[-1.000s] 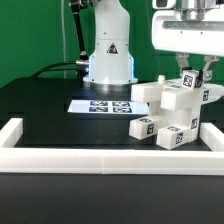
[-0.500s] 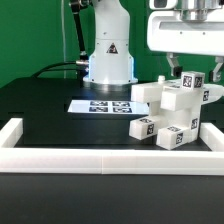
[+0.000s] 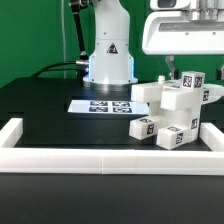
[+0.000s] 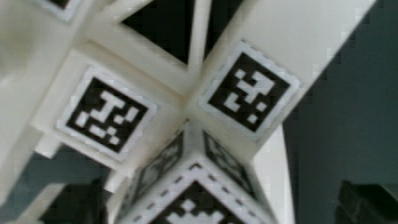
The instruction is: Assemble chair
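The pincer (image 3: 189,64) hangs directly above the chair (image 3: 172,112) with its jaws spread apart, gripping nothing. The chair, a cluster of white tagged blocks, stands on the black bench (image 3: 50,112) at the exterior view's right, just beside the marker board (image 3: 100,105).

Bare table (image 3: 60,125) beside chair (image 3: 170,108), border rail (image 3: 100,157) around
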You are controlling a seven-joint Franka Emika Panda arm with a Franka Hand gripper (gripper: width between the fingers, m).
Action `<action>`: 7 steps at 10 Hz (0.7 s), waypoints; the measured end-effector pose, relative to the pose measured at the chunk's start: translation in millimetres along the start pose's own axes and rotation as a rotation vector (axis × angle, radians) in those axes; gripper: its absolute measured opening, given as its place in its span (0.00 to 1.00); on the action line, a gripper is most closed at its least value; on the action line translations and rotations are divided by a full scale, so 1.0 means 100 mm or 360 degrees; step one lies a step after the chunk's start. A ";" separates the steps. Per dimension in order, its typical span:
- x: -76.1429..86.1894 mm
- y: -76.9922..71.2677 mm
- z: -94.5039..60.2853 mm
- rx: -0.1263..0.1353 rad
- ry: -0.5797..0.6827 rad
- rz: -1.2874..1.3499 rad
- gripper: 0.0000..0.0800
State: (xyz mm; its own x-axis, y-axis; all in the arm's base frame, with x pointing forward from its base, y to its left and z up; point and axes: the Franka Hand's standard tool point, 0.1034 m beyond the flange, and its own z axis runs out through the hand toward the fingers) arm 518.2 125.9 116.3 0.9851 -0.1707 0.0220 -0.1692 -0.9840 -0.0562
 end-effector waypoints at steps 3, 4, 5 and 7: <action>0.00 -0.01 0.00 0.0000 0.0000 -0.0283 0.81; 0.00 0.00 0.00 0.0001 0.0001 -0.0393 0.81; 0.01 0.02 0.00 -0.0001 0.0001 -0.0521 0.81; 0.02 0.05 0.00 -0.0001 0.0001 -0.0683 0.80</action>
State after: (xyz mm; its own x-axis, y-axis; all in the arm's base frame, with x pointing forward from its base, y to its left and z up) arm 519.6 120.6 116.4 0.9662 0.2541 0.0439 0.2559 -0.9658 -0.0411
